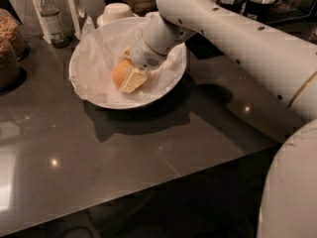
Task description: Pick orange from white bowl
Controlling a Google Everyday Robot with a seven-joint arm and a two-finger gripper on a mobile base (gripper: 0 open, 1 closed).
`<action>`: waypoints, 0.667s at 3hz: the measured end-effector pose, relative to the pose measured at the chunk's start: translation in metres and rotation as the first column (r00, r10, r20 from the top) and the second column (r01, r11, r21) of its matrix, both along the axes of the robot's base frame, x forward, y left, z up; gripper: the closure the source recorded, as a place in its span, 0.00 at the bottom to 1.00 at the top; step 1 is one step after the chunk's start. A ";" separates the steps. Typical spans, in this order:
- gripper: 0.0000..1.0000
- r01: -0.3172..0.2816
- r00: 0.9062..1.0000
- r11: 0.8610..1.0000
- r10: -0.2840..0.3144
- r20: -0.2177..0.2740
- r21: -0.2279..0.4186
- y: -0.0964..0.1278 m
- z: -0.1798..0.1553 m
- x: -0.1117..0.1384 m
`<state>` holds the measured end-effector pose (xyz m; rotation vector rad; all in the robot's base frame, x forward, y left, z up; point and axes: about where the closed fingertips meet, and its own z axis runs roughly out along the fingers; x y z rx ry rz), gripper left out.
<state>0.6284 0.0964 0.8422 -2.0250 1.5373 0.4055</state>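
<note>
The orange (pixel 119 74) lies in the middle of the white bowl (pixel 87 94), cushioned on the paper lining (pixel 94 63). The gripper (pixel 127 69) reaches down into the bowl and looks clamped around the pale yellow block beside the orange, probably ready to lift it out.

The tool (pixel 131 78) is sitting down in the white bowl (pixel 99 99), covering the right side of the orange (pixel 119 72). The arm (pixel 237 38) is hiding the bowl's far right rim and running off the right edge. A jar (pixel 7 53) is being cut off at the left edge, its contents too blurred to name.
</note>
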 end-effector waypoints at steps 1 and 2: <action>1.00 0.006 1.000 0.998 -0.008 0.026 0.064 -0.005 0.007 -0.006; 1.00 0.015 0.994 0.976 -0.038 0.105 0.218 -0.017 0.036 -0.011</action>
